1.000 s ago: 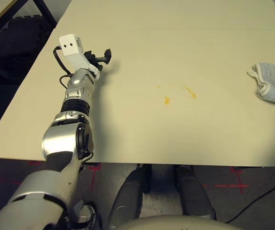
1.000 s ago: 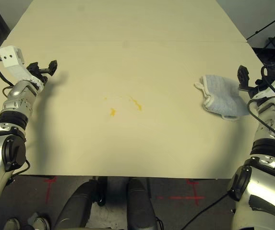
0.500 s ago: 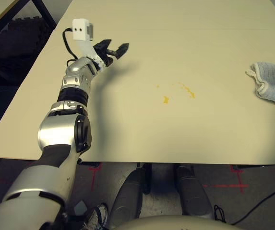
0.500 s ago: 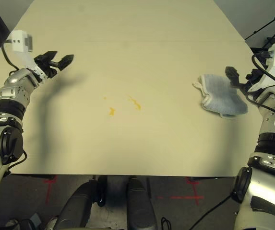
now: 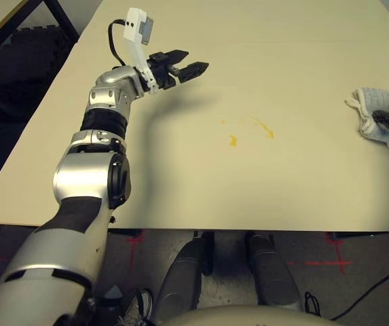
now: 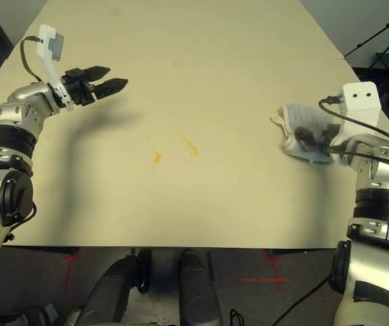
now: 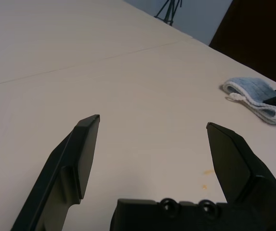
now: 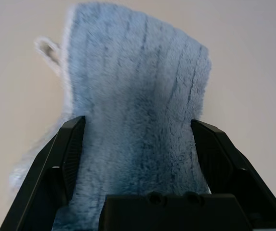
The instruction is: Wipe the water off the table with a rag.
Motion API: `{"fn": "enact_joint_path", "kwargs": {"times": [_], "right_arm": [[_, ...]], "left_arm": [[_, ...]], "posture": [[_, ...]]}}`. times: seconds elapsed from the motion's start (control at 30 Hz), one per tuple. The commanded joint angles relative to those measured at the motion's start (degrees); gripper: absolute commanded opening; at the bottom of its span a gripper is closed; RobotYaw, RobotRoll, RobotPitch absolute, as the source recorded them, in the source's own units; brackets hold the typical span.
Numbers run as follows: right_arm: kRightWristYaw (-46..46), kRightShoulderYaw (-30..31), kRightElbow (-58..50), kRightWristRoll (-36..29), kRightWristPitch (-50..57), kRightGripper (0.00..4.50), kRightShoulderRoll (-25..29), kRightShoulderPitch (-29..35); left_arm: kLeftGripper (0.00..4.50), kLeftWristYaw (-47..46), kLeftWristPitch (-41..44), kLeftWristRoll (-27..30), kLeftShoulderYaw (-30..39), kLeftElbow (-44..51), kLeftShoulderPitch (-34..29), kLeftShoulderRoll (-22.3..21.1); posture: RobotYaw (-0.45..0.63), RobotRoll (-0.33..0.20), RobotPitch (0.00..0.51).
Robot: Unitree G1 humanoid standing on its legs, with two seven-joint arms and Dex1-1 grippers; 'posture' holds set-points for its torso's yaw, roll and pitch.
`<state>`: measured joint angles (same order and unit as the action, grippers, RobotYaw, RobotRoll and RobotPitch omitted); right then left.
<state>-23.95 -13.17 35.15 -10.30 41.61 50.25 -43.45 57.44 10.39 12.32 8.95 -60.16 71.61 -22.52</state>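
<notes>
Now the rag [image 6: 307, 136], at right of the frame, is straddled by the wide right tool [image 8: 138, 144]. Water [image 6: 157, 157] sits mid-bench [image 6: 201, 204]; a shallow pinch could drop it. Left tool [image 6: 102, 78] is held wide, empty.

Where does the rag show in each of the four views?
Left eye: the rag at the right edge.
Right eye: right of centre, under the right gripper.
Left wrist: far right, beyond the fingers.
Right wrist: between the open fingers.
Shared landmark: the orange water droplets mid-table.
</notes>
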Motion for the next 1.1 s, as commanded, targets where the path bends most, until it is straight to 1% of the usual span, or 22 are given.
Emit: {"fn": "enact_joint_path", "kwargs": {"times": [0.03, 0.1, 0.2, 0.53, 0.57, 0.63, 0.73, 0.83, 0.93, 1.0, 1.1], "right_arm": [[-0.9, 1.7, 4.6, 1.7, -1.0, 4.48, -0.4, -1.5], [-1.1, 2.3, 6.9, 2.2, -1.2, 4.48, -0.9, -3.1], [-1.0, 2.3, 9.1, 2.4, -0.4, 3.95, -1.9, -5.0], [1.4, 1.4, 5.4, 2.6, 3.8, 0.80, -3.4, -6.5], [1.7, 1.0, 5.1, 2.5, 3.7, 0.51, -3.4, -6.6], [2.1, 0.3, 4.1, 2.1, 3.2, 0.13, -3.4, -6.5], [1.0, -0.7, -1.9, 0.3, 4.2, 0.11, -3.5, -5.7], [-1.6, -0.6, -11.4, -2.0, 9.1, 0.11, -3.3, -3.1], [-4.2, 0.1, -23.5, -5.3, 17.1, 0.11, -2.6, -0.6], [-5.7, 0.5, -29.5, -7.3, 21.7, 0.11, -2.1, 0.8], [-8.9, 3.7, -38.0, -11.4, 28.8, 0.11, -2.2, 0.5]], "left_arm": [[4.50, 0.1, 1.5, 0.5, -0.2, 2.2, -2.2, 0.2], [4.50, -0.1, 2.0, 0.6, -0.3, 3.3, -2.8, 0.3], [4.50, -0.3, 3.0, 0.9, -0.5, 5.0, -3.6, 0.4], [4.50, -1.2, 5.6, 1.3, -0.8, 8.8, -5.1, 1.0], [4.50, -1.2, 5.6, 1.2, -0.9, 9.0, -5.3, 1.2], [4.50, -1.2, 5.2, 0.8, -1.3, 9.5, -5.8, 1.3], [4.50, -0.9, 4.3, 0.1, -2.6, 10.4, -7.1, 1.5], [4.50, -1.4, 4.8, 0.7, -2.5, 11.1, -7.5, 1.7], [4.50, -1.8, 5.0, 1.0, -2.5, 11.7, -7.7, 1.8], [4.50, -2.0, 5.2, 1.2, -2.4, 12.0, -7.8, 1.8], [4.50, -3.3, 4.6, 1.6, -1.2, 10.4, -6.6, 1.3]], "posture": [[-0.12, 0.000, 0.236], [-0.12, 0.000, 0.239], [-0.12, 0.000, 0.241], [-0.11, 0.000, 0.242], [-0.11, 0.000, 0.242], [-0.12, 0.000, 0.238], [-0.13, 0.000, 0.240], [-0.13, 0.000, 0.240], [-0.13, 0.000, 0.242], [-0.13, 0.000, 0.242], [-0.14, 0.000, 0.247]]}}
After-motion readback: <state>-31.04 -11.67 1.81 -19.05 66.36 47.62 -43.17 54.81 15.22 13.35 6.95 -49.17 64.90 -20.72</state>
